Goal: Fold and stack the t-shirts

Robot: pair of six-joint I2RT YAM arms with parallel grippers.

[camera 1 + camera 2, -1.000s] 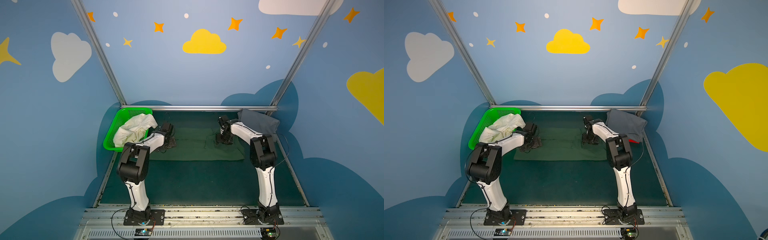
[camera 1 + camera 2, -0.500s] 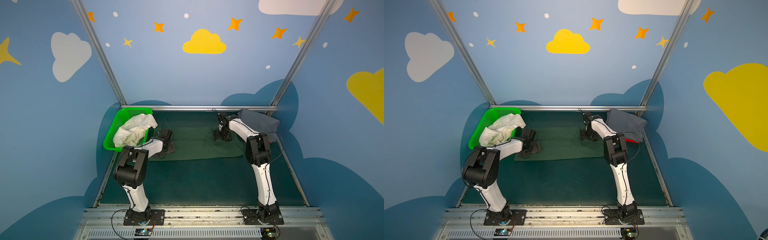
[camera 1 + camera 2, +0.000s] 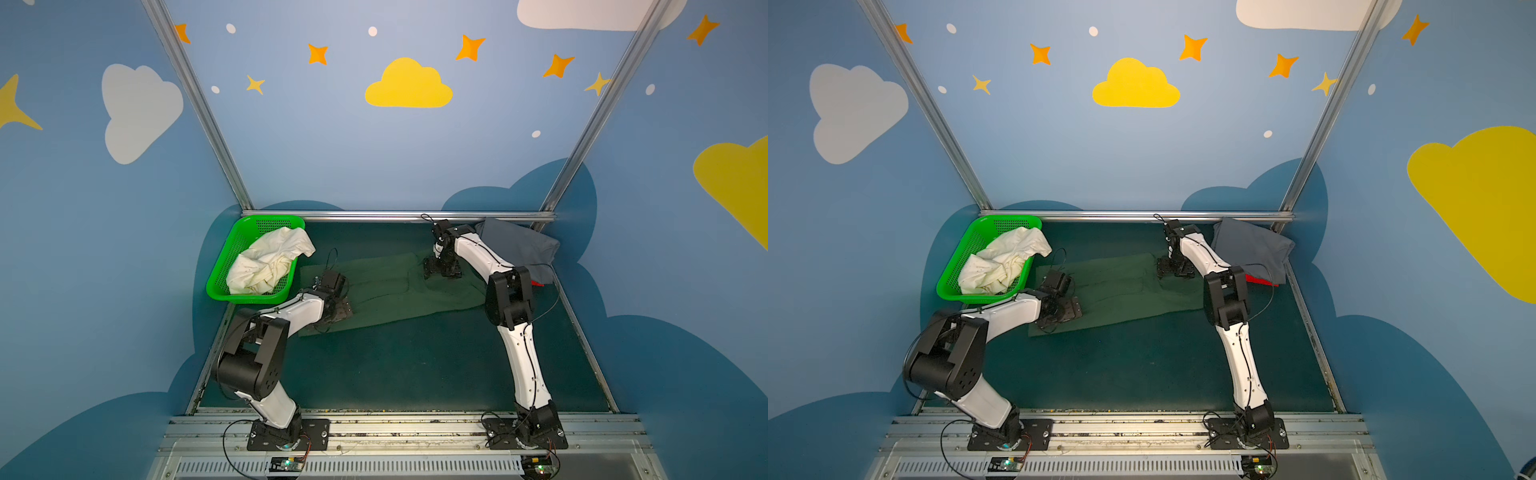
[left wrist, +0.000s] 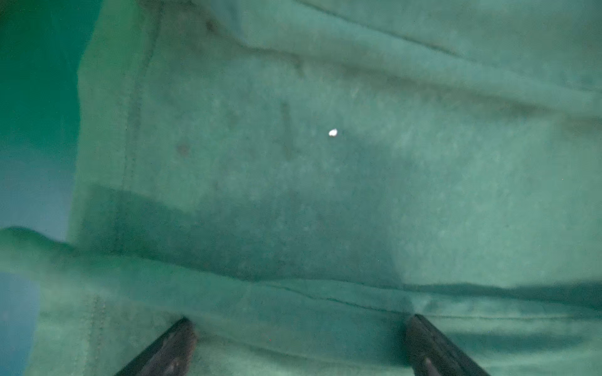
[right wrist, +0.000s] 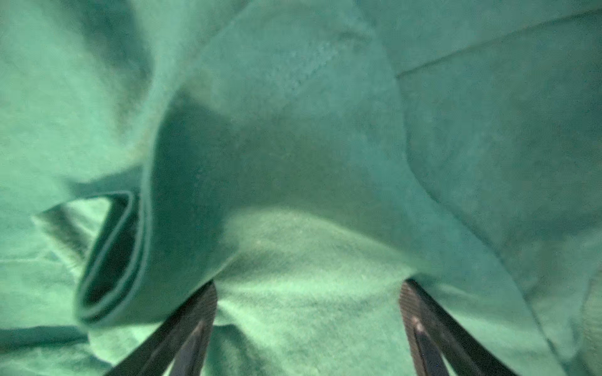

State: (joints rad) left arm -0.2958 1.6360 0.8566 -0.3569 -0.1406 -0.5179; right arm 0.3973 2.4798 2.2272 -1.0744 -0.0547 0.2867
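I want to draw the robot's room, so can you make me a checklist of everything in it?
Surface: dark teal table mat, flat.
Job's things: dark green t-shirt spread mid-mat; grey t-shirt far right, red t-shirt peeking from under it; cream-white t-shirt crumpled in green basket.
Clutter: nothing seen.
End effectors: left end effector open, right end effector open, both low over the dark green t-shirt.
Cables: thin black cables along both arms and bases.
Surroundings: blue walls with clouds and stars; metal frame.
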